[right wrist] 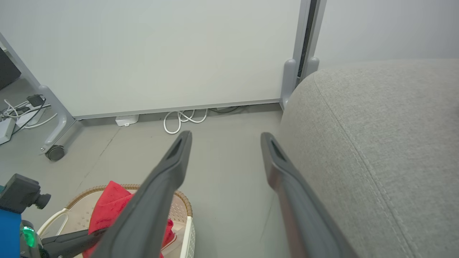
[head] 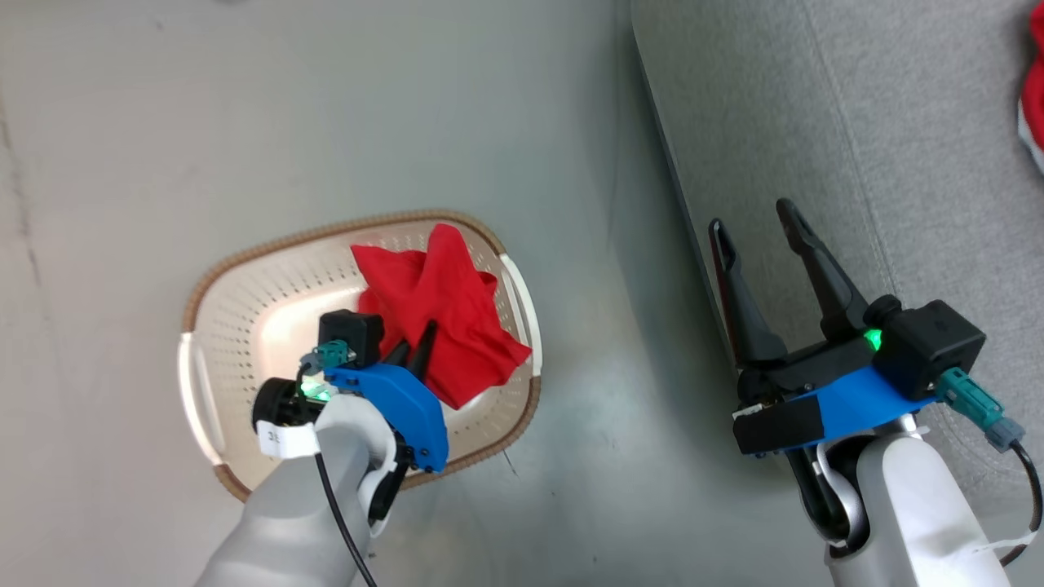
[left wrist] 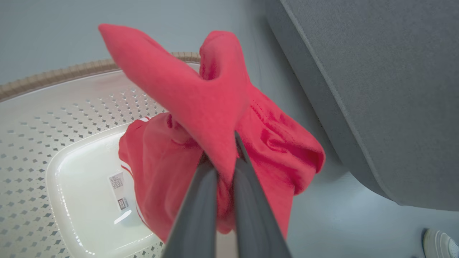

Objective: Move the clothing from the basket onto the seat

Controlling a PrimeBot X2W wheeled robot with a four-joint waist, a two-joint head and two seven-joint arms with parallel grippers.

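Bright red clothing (head: 440,318), possibly white-striped; cream basket (head: 245,326) dotted with holes, brown rim; grey seat (head: 897,122).

Sticker (left wrist: 119,191) in basket (left wrist: 36,118): txt too blurry.

You have the cream perforated basket (head: 245,277), brown woven rim, upright beside the grey seat (head: 856,122), apart from it. One red garment (head: 440,326) is bunched over its seat-side half, pinched between the closed fingers of the left gripper (head: 414,342), lower folds hanging inside. You'll find a second red piece (head: 1034,90), white-edged, lying on the seat.
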